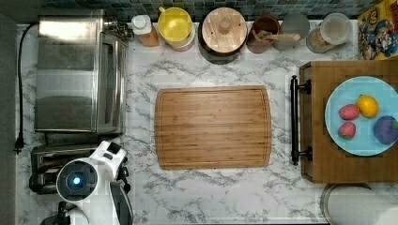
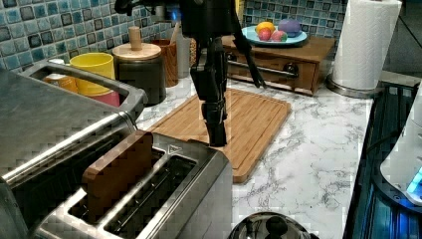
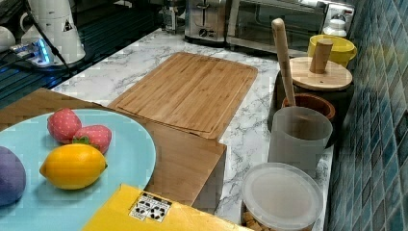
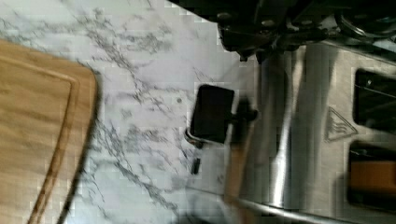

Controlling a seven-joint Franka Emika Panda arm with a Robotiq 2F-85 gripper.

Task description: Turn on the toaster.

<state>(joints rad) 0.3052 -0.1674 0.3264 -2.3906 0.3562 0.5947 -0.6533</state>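
1. Hanging over the lever end of the small shiny stainless-steel two-slot toaster point(image 2: 149, 194), the dark pincer point(image 2: 217, 133) points straight down; the left view puts its tip just above the toaster's top edge, on the side toward the bamboo cutting board point(image 2: 239, 122).
2. The pincer's fingers are pressed together; the left view gives only a dark column, and the wrist view a dark mass at the frame's edge.
3. Toaster position: below and just in front of the pincer, at the counter's near corner beside the large steel box-shaped oven point(image 1: 77, 75). The top view shows it at the top view's lower left, partly under the white arm point(image 1: 89, 180).
4. A brown slab like a slice of bread point(image 2: 119, 172) stands tall in one slot, well proud of the top.
5. The wrist view shows the black rectangular lever point(image 4: 212, 114) sticking out from the toaster's end face over white marbled counter point(image 4: 154, 56), just below the pincer, not touched.
6. Progress, as a judgement: approach looks done, the press not begun. The slice riding high suggests the lever is up and the toaster off.
7. Left to do: come down onto the lever and push it to its stop.
8. Risk: the tip sliding off the narrow lever.
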